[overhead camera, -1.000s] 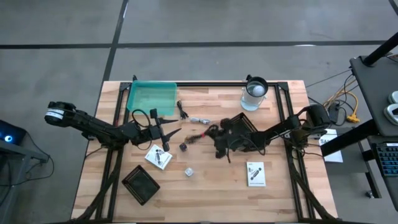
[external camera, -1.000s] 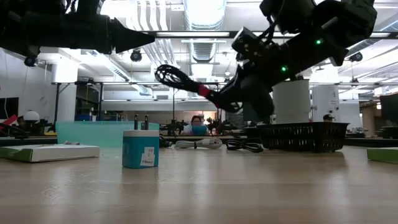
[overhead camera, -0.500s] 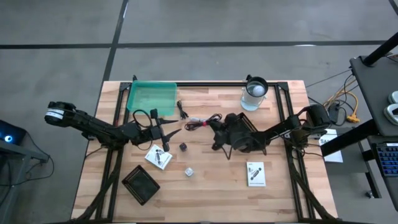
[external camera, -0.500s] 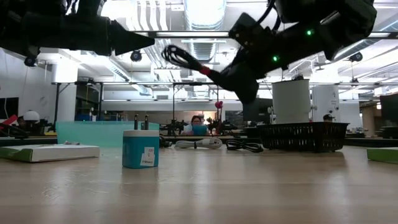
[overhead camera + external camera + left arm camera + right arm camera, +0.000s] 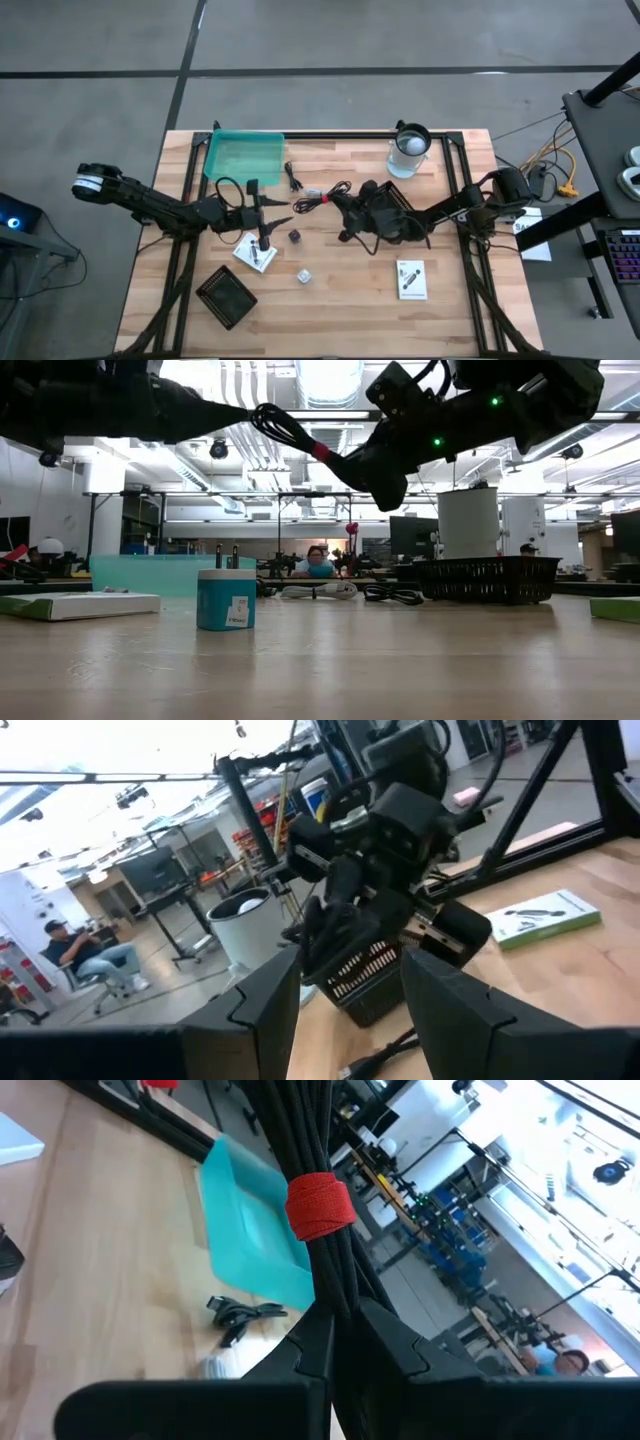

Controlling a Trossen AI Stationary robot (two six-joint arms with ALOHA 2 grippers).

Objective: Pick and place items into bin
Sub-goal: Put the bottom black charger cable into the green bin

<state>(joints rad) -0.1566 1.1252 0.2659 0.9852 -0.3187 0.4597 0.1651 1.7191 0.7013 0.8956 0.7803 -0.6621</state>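
My right gripper (image 5: 341, 204) is over the table's middle, shut on the black-and-red cable (image 5: 318, 194), a bundled black cord with a red band (image 5: 318, 1205), held high in the low view (image 5: 285, 428). My left gripper (image 5: 268, 222) hovers open left of it, above a flat white packet (image 5: 255, 253), touching nothing. On the wood lie a thin black cable (image 5: 293, 180), a dark cube (image 5: 296, 236), a white cube (image 5: 302, 275) and a second packet (image 5: 410, 278). The teal bin (image 5: 243, 156) sits at the far left. My right gripper pinches the cable bundle between its two fingers, just below the red band (image 5: 334, 1295). The fingers (image 5: 308, 1352) lie along the bundle. It is lifted clear of the table, and its looped end (image 5: 272, 418) sticks out past the fingertips toward the bin.
A white cup with a white ball (image 5: 408, 150) stands at the far edge. One black mesh basket (image 5: 226, 296) sits near the left corner, another (image 5: 488, 579) under the right arm. A person (image 5: 318, 563) sits in the room beyond.
My right gripper has risen, staying shut on the cable. The cable bundle has gone up with it, well above the table, and its looped end now points at the left gripper.
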